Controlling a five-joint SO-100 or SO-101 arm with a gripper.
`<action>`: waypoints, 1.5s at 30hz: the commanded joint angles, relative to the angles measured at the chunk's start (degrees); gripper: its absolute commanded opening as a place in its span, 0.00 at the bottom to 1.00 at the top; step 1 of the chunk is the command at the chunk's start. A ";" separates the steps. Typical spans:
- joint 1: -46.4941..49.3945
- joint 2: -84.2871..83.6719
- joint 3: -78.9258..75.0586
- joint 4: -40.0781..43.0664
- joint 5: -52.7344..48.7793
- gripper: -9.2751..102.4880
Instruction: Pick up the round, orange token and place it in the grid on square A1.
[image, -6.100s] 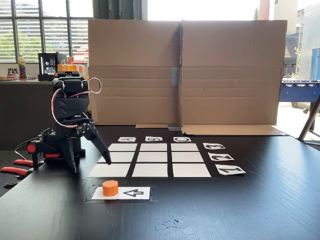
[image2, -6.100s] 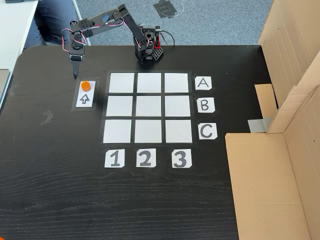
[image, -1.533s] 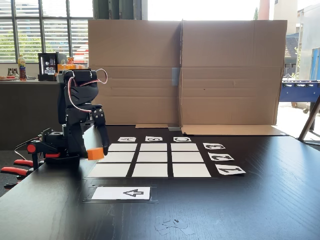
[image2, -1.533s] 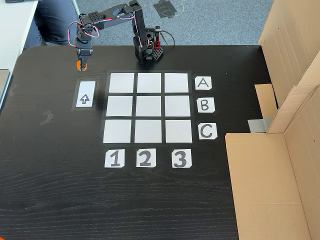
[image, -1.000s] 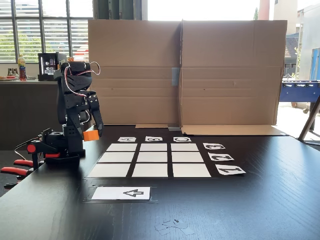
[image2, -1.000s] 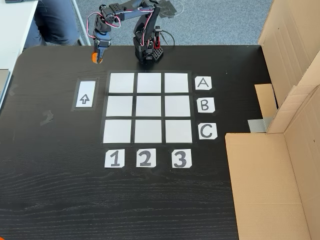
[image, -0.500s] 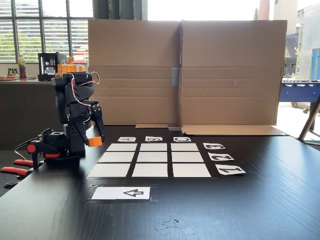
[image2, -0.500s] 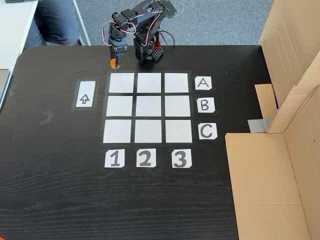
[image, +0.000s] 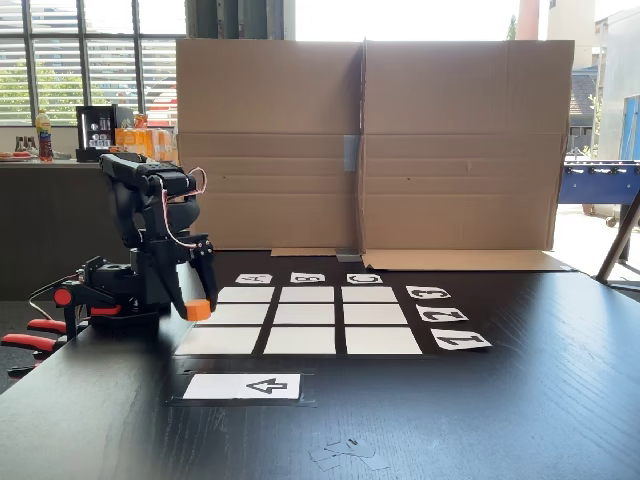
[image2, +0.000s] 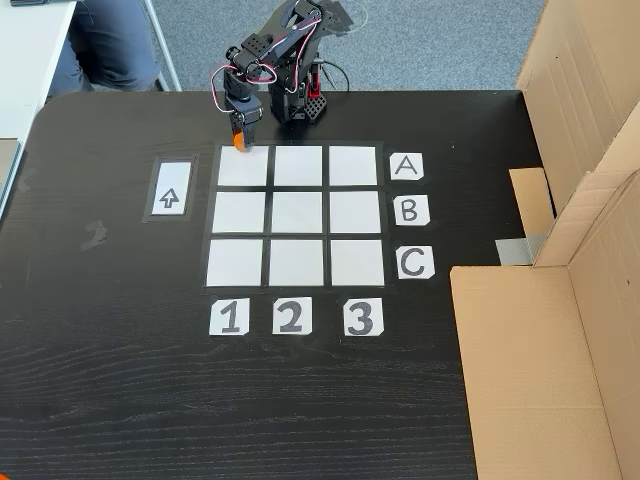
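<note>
The orange token (image: 198, 310) is held between the fingers of my gripper (image: 198, 304), which is shut on it and points down from the black arm (image: 152, 235). From above, the gripper (image2: 239, 142) holds the token (image2: 238, 147) at the top edge of square A1 (image2: 243, 168), the top-left white rectangle of the grid (image2: 295, 262). In the side-on fixed view the token hangs just above the table at the left edge of the grid (image: 300, 316), and square A1 (image: 220, 341) is the near-left rectangle. Whether the token touches the table I cannot tell.
A white card with a black arrow (image: 245, 386) (image2: 170, 188) lies beside the grid. Tall cardboard walls (image: 370, 140) (image2: 570, 250) border one side. Red-handled clamps (image: 30, 338) hold the arm's base. A person's legs (image2: 105, 40) show at the table's corner.
The gripper has swung with the token from beyond the arrow card's side over to the A1 corner of the grid and has come down lower. The arm has folded in closer to its base.
</note>
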 joint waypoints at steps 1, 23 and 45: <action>-1.32 -3.69 -0.26 -3.52 -0.26 0.08; -4.31 -14.24 -0.26 -14.68 0.26 0.08; -3.69 -15.12 -0.44 -15.38 -0.62 0.37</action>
